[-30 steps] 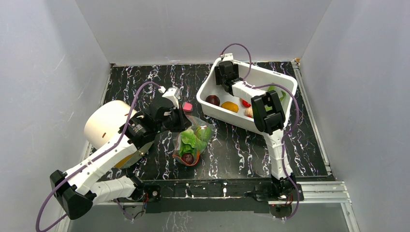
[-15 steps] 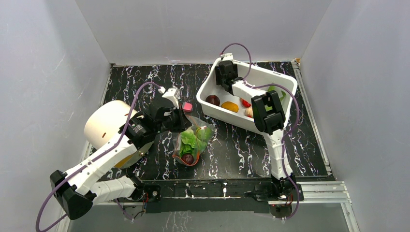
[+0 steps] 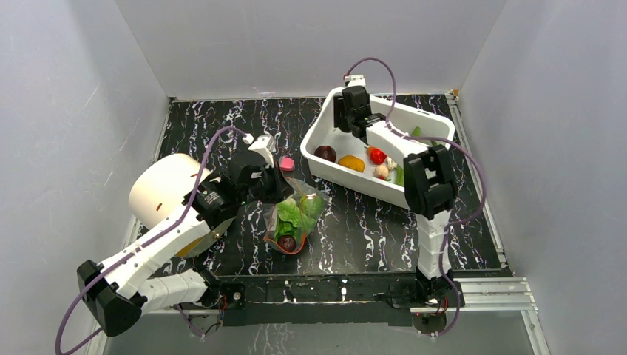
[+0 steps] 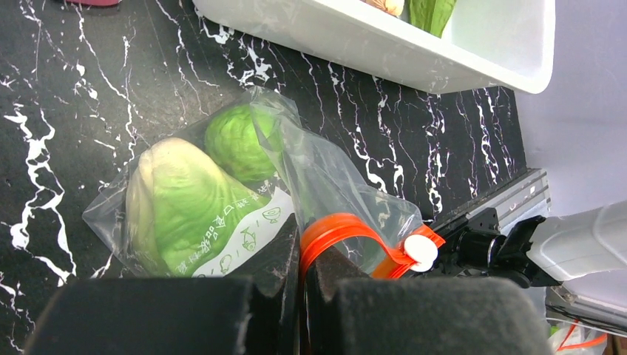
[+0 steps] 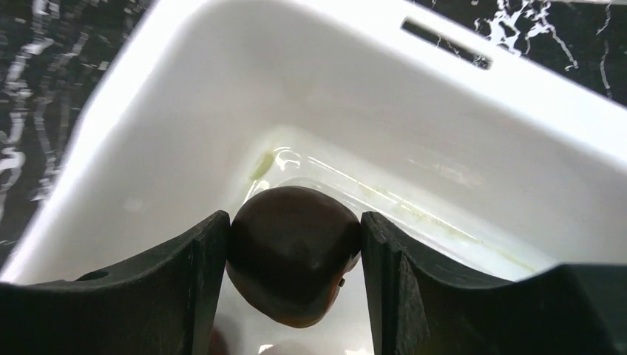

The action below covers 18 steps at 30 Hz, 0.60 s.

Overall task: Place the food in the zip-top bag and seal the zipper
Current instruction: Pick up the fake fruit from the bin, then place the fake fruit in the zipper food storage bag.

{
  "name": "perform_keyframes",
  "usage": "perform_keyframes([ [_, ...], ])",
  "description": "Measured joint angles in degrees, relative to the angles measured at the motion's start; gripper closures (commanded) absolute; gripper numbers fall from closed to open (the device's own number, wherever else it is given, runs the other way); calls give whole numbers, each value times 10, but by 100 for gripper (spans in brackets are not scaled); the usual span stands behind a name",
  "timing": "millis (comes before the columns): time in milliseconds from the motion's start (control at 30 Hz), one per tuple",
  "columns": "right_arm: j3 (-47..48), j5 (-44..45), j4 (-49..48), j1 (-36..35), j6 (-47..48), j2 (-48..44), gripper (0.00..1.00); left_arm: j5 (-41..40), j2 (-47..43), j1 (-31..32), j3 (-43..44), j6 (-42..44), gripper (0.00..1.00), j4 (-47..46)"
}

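At the white tub [image 5: 444, 111], right gripper [image 5: 294, 222] jaws grip a dark purple round [image 5: 292, 259]. Best to lift it clear of the rim, then drop it into the zip-top bag [image 4: 222, 185]. Left gripper [image 4: 302, 255] jaws are clenched on the zipper [image 4: 340, 225].

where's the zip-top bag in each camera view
Top external: the zip-top bag lies left of centre, toward the near edge, at the left gripper.
Left wrist: it fills the middle, its orange-red mouth pinched in the left gripper.
Right wrist: not in it; the right gripper holds a dark purple round.
Shared landmark: the white tub, in all three views.
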<state>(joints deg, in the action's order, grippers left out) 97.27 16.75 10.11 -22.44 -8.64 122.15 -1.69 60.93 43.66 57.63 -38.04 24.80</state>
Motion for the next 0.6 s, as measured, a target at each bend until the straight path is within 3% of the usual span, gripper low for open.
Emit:
perform_keyframes([
  [333, -126, -53, 9, -15, -50, -227, 59, 29, 28, 0, 8, 23, 100, -20],
  [600, -256, -94, 20, -86, -100, -456, 60, 65, 54, -10, 14, 23, 100, -38],
])
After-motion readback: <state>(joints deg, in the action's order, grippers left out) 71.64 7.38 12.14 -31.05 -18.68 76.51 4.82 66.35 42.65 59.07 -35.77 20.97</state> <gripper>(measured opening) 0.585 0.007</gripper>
